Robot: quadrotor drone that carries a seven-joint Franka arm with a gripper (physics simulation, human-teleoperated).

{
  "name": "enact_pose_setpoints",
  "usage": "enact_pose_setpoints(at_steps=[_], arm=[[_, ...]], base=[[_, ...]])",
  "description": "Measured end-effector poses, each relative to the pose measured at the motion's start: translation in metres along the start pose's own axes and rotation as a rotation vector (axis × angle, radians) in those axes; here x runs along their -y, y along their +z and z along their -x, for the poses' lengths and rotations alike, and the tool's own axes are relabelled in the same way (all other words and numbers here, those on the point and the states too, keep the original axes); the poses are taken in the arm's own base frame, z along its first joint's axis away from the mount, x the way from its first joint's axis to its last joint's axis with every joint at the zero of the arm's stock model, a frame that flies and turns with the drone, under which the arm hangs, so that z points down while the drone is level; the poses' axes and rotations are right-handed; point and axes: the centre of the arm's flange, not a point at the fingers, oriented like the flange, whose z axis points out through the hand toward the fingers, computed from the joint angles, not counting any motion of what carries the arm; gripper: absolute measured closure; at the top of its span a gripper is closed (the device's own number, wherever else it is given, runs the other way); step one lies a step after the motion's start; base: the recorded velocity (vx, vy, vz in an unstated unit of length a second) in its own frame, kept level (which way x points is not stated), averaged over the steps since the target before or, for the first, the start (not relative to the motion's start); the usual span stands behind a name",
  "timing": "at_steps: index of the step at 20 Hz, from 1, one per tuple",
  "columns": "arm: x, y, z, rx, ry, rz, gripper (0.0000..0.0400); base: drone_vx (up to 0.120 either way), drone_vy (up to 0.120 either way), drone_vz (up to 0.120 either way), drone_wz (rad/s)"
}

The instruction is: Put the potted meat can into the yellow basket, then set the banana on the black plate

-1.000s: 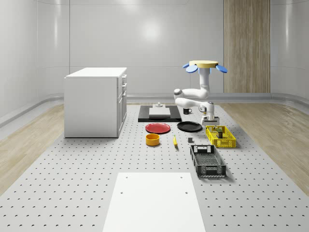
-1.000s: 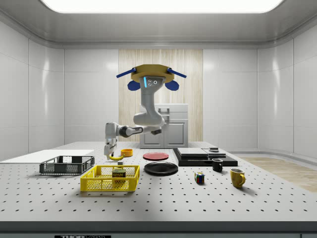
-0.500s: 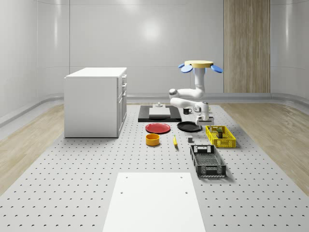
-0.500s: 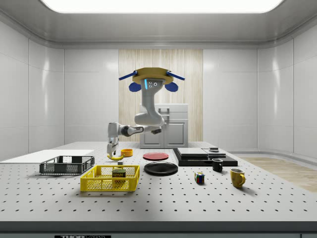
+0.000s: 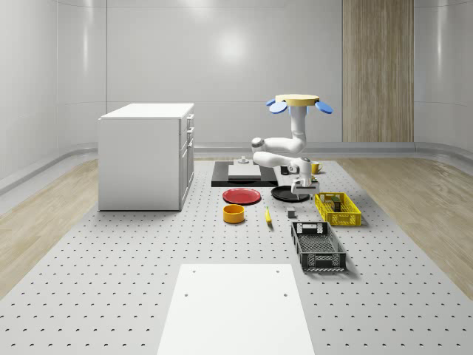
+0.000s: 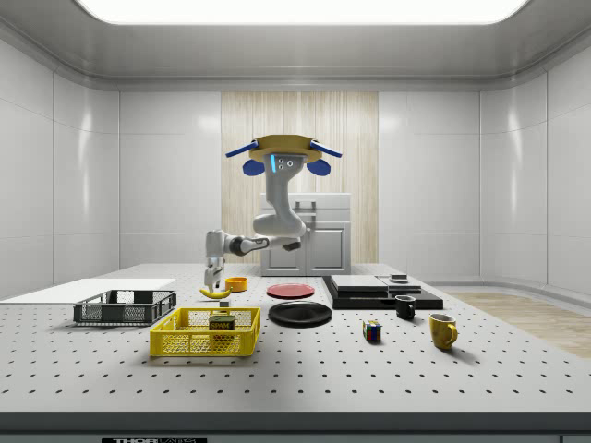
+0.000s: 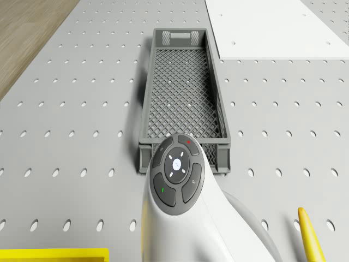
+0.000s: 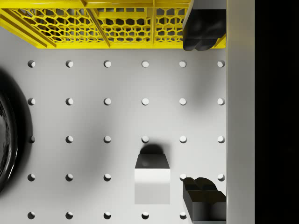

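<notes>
The potted meat can [image 5: 334, 198] [image 6: 222, 323] stands inside the yellow basket [image 5: 338, 210] [image 6: 204, 333] [image 8: 93, 23]. On the table, to the whole-scene view's left of the basket, lies the banana [image 5: 267, 215] [image 6: 215, 293] [image 7: 310, 240]. The black plate [image 5: 290, 194] [image 6: 300, 314] [image 8: 7, 140] is bare. My drone [image 5: 299, 103] [image 6: 282, 148] hovers behind the plate. My gripper [image 5: 297, 190] [image 6: 214, 284] [image 8: 203, 113] hangs open and holds nothing, low over the table between plate and basket.
A small grey block [image 5: 291, 214] [image 8: 152, 179] lies under the gripper. A grey crate [image 5: 318, 245] [image 7: 184, 103], red plate [image 5: 242, 196], orange bowl [image 5: 233, 214], white cabinet [image 5: 148, 155] and black tray [image 5: 244, 174] stand around. Mugs [image 6: 442, 329] and a cube [image 6: 371, 330] sit beyond the plate.
Drone and arm shifted toward the whole-scene view's left. The gripper left the spot over the basket and now hangs beside it. The can stays in the basket.
</notes>
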Motion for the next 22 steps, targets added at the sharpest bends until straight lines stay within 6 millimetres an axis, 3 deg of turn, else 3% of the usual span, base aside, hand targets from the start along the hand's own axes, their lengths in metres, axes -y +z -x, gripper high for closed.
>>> enact_pose_setpoints(at_steps=[6, 12, 17, 22], arm=[[0.0, 0.0, 0.0, 0.0, 0.0, 0.0, 0.0], [0.0, 0.0, 0.0, 0.0, 0.0, 0.0, 0.0], [0.0, 0.0, 0.0, 0.0, 0.0, 0.0, 0.0], [0.0, 0.0, 0.0, 0.0, 0.0, 0.0, 0.0]], base=[[0.08, -0.12, 0.0, 0.0], [0.0, -0.12, 0.0, 0.0], [0.0, -0.12, -0.12, 0.0], [0.0, -0.12, -0.024, 0.0]])
